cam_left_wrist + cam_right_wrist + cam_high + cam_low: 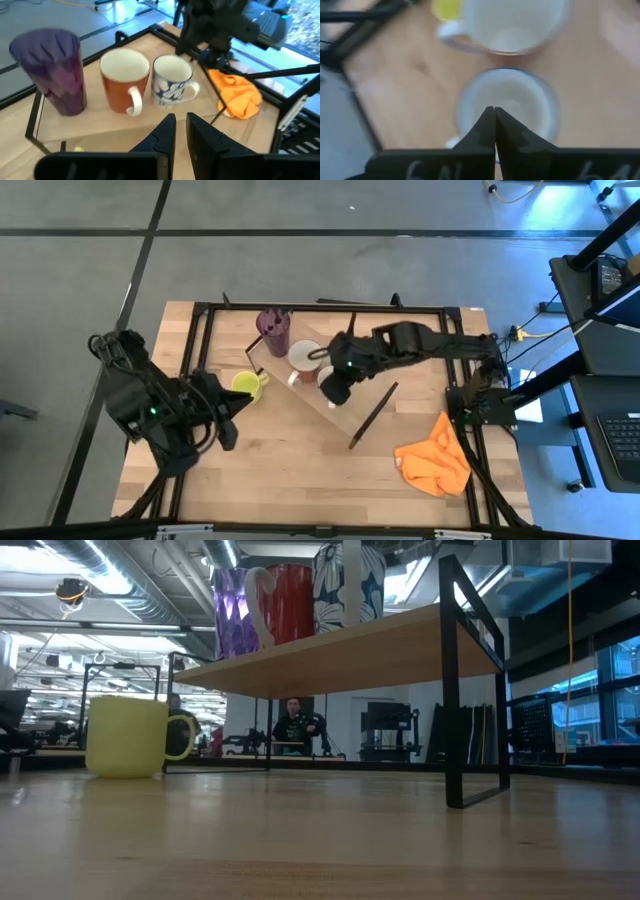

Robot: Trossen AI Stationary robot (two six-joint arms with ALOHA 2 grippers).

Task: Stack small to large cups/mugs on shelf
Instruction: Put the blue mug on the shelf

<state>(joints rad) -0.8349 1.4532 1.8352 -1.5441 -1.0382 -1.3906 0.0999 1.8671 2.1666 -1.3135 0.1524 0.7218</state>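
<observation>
Light-wood shelf (pixel 400 645), seemingly matt

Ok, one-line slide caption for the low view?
Purple tumbler, red-brown mug and blue-patterned white mug on the wooden shelf; yellow-green mug on the tabletop.

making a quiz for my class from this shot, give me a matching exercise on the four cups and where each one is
Things:
1. tall dark purple tumbler
2. orange-brown ceramic mug with white inside
3. white mug with blue pattern
4. yellow-green mug

Places:
A. middle of the three on the light-wood shelf
B. on the tabletop, off the shelf
C. shelf, end of the row beside the orange-brown mug
D. shelf, directly under the right end effector

Pairs: 1-C, 2-A, 3-D, 4-B
</observation>
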